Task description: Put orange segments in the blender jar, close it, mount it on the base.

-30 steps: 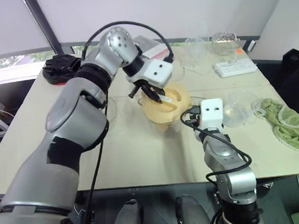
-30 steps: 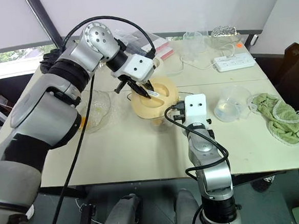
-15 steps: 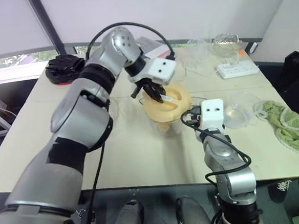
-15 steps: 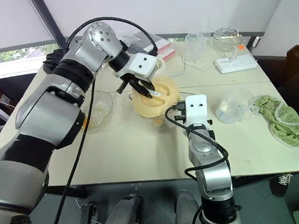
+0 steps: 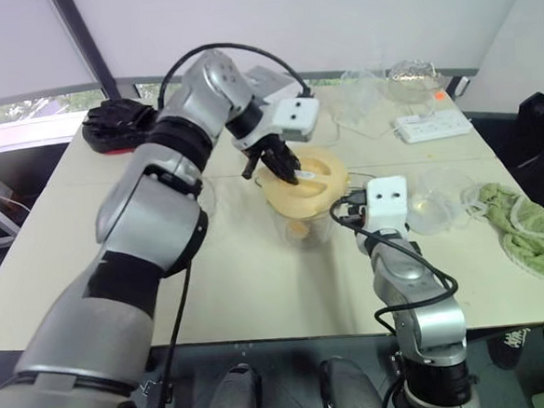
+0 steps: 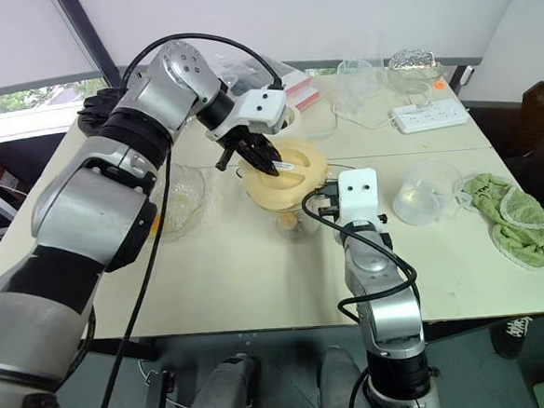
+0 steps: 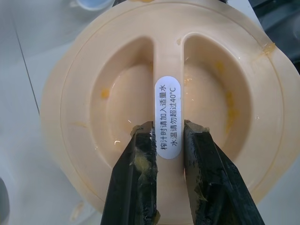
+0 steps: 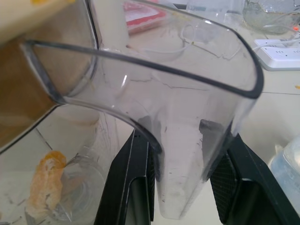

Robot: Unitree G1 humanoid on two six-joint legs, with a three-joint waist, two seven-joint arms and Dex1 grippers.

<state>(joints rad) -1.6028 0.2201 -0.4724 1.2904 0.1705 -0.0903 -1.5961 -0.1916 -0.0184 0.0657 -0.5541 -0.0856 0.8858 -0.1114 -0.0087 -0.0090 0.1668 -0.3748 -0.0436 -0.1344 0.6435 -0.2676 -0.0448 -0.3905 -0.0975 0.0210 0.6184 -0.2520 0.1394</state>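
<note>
- Two grippers meet at the blender jar [image 5: 300, 224], which stands mid-table [image 5: 250, 290].
- Left gripper [image 7: 167, 131]: jaws narrowly parted, clenched on the central ridge of the lid [image 7: 93, 98] over the jar mouth.
- Right gripper [image 8: 185, 140]: jaws partly open, clasping the jar's clear handle [image 8: 187, 93].
- One orange segment [image 8: 44, 183] lies inside the jar.

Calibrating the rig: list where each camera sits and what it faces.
Left eye view: on the head, facing down at the table; both arms show.
Right eye view: beside it, same scene, both arms.
Left wrist view: along the left hand pinching the lid.
Right wrist view: along the right hand clasping the jar handle.
</note>
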